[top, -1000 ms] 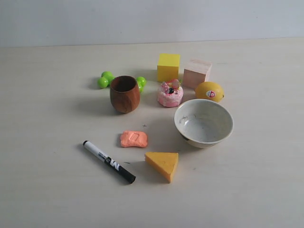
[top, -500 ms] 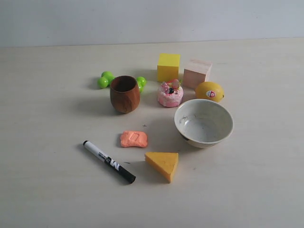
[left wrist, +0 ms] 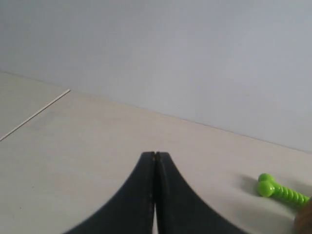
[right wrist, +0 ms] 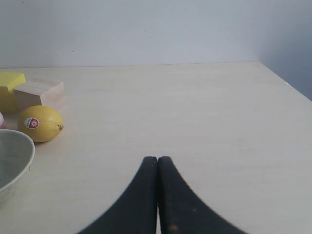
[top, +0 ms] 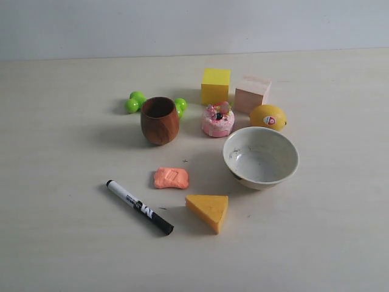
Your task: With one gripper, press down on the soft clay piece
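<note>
The soft clay piece [top: 171, 177], a flat salmon-orange lump with a faint imprint on top, lies on the table in the exterior view, between the marker and the bowl. Neither arm shows in that view. My left gripper [left wrist: 155, 155] is shut with nothing in it, its black fingers pressed together above bare table. My right gripper [right wrist: 157, 159] is likewise shut and empty, pointing across bare table. The clay is out of sight in both wrist views.
Around the clay: a black marker [top: 139, 207], a yellow-orange cheese wedge [top: 209, 210], a white bowl [top: 260, 156], a wooden cup [top: 160, 120], a pink cake toy [top: 217, 120], a lemon [top: 268, 117], yellow [top: 216, 86] and pale wooden [top: 252, 93] cubes, green toy [top: 135, 101].
</note>
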Tool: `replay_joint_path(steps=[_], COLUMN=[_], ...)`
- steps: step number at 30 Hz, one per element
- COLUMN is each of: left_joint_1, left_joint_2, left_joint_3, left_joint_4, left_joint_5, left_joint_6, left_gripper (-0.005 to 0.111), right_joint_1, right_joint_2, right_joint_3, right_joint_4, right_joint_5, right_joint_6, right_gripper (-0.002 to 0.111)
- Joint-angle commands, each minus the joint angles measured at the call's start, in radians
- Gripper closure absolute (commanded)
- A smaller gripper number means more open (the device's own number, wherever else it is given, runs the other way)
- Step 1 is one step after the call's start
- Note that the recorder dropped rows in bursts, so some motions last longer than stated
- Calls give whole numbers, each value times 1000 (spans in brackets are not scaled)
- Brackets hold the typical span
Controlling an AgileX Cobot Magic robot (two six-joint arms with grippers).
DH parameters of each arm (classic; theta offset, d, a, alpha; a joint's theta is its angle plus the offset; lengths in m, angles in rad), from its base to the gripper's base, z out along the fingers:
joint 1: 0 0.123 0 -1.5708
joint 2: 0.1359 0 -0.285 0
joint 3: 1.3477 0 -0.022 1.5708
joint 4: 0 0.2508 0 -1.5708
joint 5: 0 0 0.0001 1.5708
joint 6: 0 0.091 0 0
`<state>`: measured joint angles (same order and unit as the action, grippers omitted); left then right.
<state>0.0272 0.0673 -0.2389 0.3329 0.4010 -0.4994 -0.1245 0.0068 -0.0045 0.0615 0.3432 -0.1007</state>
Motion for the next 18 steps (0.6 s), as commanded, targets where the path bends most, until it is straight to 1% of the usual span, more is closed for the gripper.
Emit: replay_joint_path(steps=[1, 10, 14, 18], left_joint_1=[6, 5, -34, -66], left_joint_2=[-53, -62, -67, -67], left_joint_3=[37, 60, 101, 153], left_joint_4=[-16, -83, -103, -169], left_joint_5=[-62, -45, -44, -60], left_joint_6=[0, 0, 10, 117], left_gripper=[107, 107, 107, 107], right_joint_1=[-4, -4, -4, -4], right_joint_2=[-7, -7, -7, -7], right_joint_3=[4, 4, 4, 4], right_joint_4=[-2, -2, -2, -2], right_joint_5=[-4, -4, -4, -4], right_joint_6=[-3, -3, -3, -3], right_gripper=[108, 108, 108, 108])
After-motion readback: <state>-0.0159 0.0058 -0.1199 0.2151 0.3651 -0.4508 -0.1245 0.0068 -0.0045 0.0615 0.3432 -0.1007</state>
